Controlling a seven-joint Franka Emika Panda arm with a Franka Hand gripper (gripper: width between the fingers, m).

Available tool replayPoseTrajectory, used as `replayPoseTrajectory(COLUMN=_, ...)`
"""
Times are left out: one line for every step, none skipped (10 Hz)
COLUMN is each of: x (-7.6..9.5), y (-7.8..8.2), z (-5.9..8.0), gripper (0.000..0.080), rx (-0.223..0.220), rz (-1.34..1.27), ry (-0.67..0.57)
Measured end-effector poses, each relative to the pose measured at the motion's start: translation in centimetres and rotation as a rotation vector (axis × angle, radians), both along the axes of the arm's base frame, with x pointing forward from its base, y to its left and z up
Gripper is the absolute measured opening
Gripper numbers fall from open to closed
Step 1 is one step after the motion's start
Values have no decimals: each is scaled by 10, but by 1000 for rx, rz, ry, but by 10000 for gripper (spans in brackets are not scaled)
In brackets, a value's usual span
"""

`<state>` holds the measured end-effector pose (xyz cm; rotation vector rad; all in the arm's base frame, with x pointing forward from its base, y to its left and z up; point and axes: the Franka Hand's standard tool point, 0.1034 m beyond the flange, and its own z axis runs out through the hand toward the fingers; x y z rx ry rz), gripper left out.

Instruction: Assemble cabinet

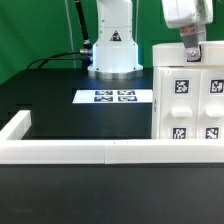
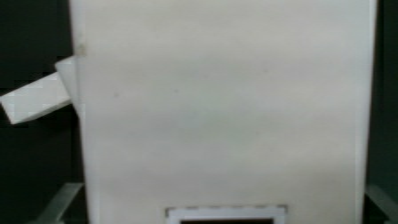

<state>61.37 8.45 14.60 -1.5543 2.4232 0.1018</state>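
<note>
The cabinet [image 1: 190,100] is a large white block with several black-and-white tags on its front, standing upright on the black table at the exterior view's right. My gripper [image 1: 190,54] comes down from above onto its top edge. In the wrist view the cabinet's white face [image 2: 222,110] fills the picture, with part of a tag [image 2: 224,213] near my jaws. A dark finger [image 2: 61,205] lies flush against the face's side edge, and the other side looks the same. The jaws stand partly open, stopped on the cabinet. A white slanted piece [image 2: 36,95] shows beside it.
The marker board [image 1: 114,96] lies flat in the middle of the table. A long low white border wall [image 1: 90,151] runs along the front and turns back at the exterior view's left [image 1: 14,128]. The arm's white base [image 1: 113,45] stands at the back.
</note>
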Motion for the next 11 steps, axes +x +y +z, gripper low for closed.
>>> replayPoseTrajectory(x=0, y=0, z=0, gripper=543, rx=5, rz=-8, ry=1)
replayPoseTrajectory(x=0, y=0, z=0, gripper=543, rx=7, rz=-7, ry=0)
replayPoseTrajectory(x=0, y=1, z=0, gripper=543, rx=7, rz=1, ry=-1)
replayPoseTrajectory(x=0, y=1, z=0, gripper=653, rx=1, rz=46, ry=-7)
replayPoseTrajectory(x=2, y=2, z=4, gripper=753, rx=-2, rz=87, ry=-26)
replayPoseTrajectory(x=3, y=3, z=8, gripper=786, rx=2, rz=112, ry=-42)
replayPoseTrajectory(x=4, y=3, z=10, gripper=796, rx=6, rz=147, ry=-57)
replayPoseTrajectory(x=5, y=4, z=15, gripper=796, rx=12, rz=152, ry=-68)
replayPoseTrajectory(x=7, y=4, z=23, gripper=796, rx=20, rz=162, ry=-86)
replayPoseTrajectory(x=9, y=5, z=25, gripper=797, rx=24, rz=171, ry=-95)
replayPoseTrajectory(x=8, y=5, z=23, gripper=797, rx=19, rz=191, ry=-96)
